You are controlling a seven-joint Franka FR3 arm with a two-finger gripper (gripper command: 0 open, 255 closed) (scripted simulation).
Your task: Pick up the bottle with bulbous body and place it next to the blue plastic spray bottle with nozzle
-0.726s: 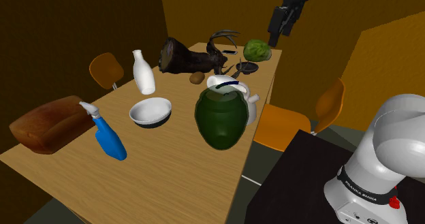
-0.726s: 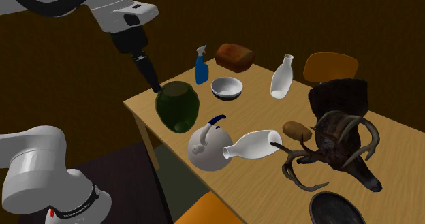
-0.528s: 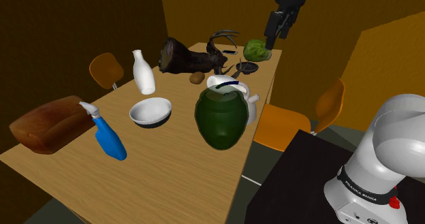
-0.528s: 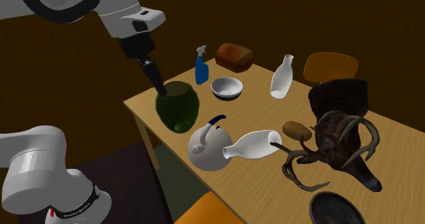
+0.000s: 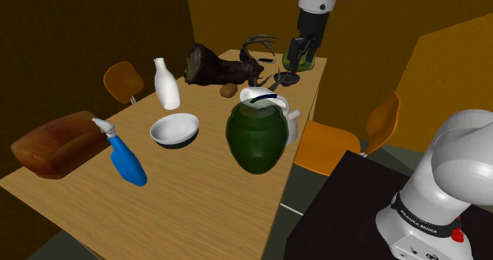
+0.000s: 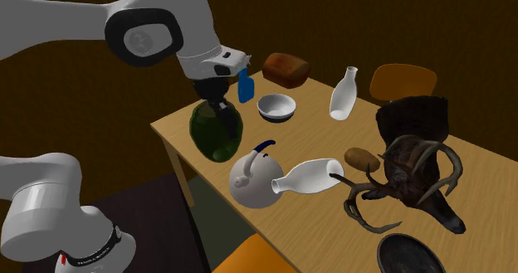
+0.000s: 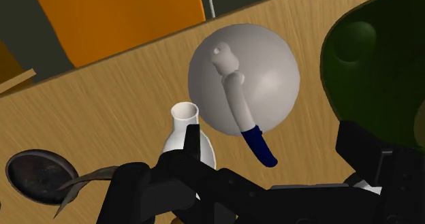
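A white bottle with a bulbous body (image 6: 311,177) lies on its side against a white kettle (image 6: 253,180), its neck pointing away from the antlers. In the wrist view this bottle (image 7: 185,131) sits just ahead of my gripper (image 7: 248,167), beside the kettle (image 7: 245,76). The gripper (image 6: 216,105) hangs open and empty above the table, over the green jar (image 6: 216,132). From the shoulder camera the gripper (image 5: 294,58) is high over the far end of the table. The blue spray bottle (image 5: 125,160) stands near a bread loaf (image 5: 51,144). The same spray bottle (image 6: 246,85) stands just behind the arm.
A second white bottle (image 5: 166,84) stands upright behind a white bowl (image 5: 174,130). An antlered dark head (image 6: 415,163), a potato (image 6: 361,157) and a dark bowl (image 6: 407,255) crowd one end of the wooden table (image 5: 197,203). An orange chair (image 5: 332,144) stands beside it.
The arm has swung down and toward the shoulder view's left, bringing the gripper lower over the jar and kettle. Its fingers have stayed open; nothing on the table has moved.
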